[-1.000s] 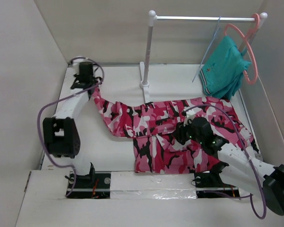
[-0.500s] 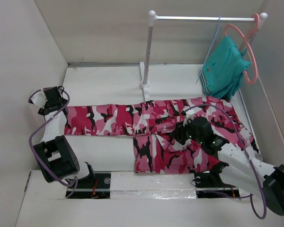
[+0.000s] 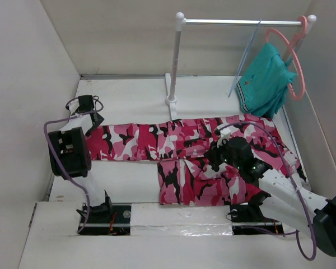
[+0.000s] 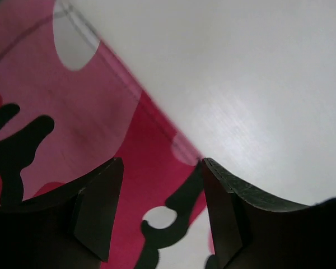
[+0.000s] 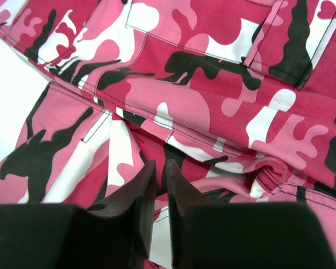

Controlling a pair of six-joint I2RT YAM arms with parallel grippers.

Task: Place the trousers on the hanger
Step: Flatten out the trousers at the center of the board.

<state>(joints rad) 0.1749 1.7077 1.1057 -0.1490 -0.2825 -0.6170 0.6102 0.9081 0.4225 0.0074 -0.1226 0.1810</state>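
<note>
Over leg hem with left gripper point(image 4: 159, 179) wide, empty: pinch trousers point(image 3: 157, 143) edge squarely; right gripper point(image 5: 161, 171) near-closed, hold unclear; hanger point(image 3: 243, 59) well apart.

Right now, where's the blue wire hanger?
Top external view, upper right: the hanger hangs from the rail, just left of the pink hanger, its wire running down along the left edge of the teal garment.

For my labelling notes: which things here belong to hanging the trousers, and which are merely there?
Job: pink, red, white and black camouflage cloth trousers; thin light-blue wire hanger.
Merely there: plain teal garment; thick salmon-pink rounded plastic hanger; white rail stand.
</note>
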